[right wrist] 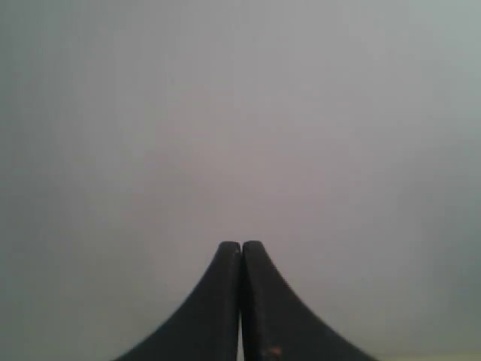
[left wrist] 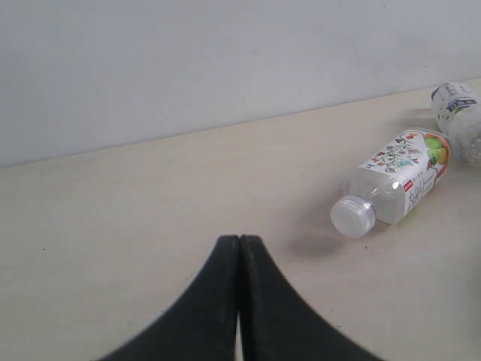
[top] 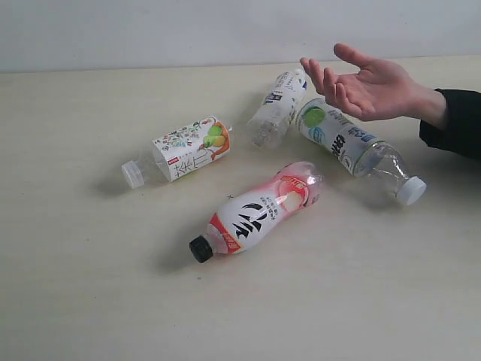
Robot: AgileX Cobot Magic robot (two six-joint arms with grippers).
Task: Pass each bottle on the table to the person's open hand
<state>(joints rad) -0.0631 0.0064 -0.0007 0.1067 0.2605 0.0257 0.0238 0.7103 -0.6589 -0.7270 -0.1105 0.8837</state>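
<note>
Four bottles lie on the pale table (top: 90, 286). The floral-label bottle (top: 184, 152) with a white cap lies at centre left and also shows in the left wrist view (left wrist: 398, 180). The pink-red bottle (top: 259, 210) with a black cap lies in front. A white-labelled bottle (top: 278, 105) lies behind, its end also in the left wrist view (left wrist: 458, 113). Another white-labelled bottle (top: 353, 147) lies under the person's open hand (top: 368, 86), which hovers palm up at the right. My left gripper (left wrist: 240, 239) is shut and empty, short of the floral bottle. My right gripper (right wrist: 240, 244) is shut, facing a blank wall.
A pale grey wall (top: 150, 30) runs along the table's far edge. The person's black sleeve (top: 455, 120) enters from the right. Neither arm shows in the exterior view.
</note>
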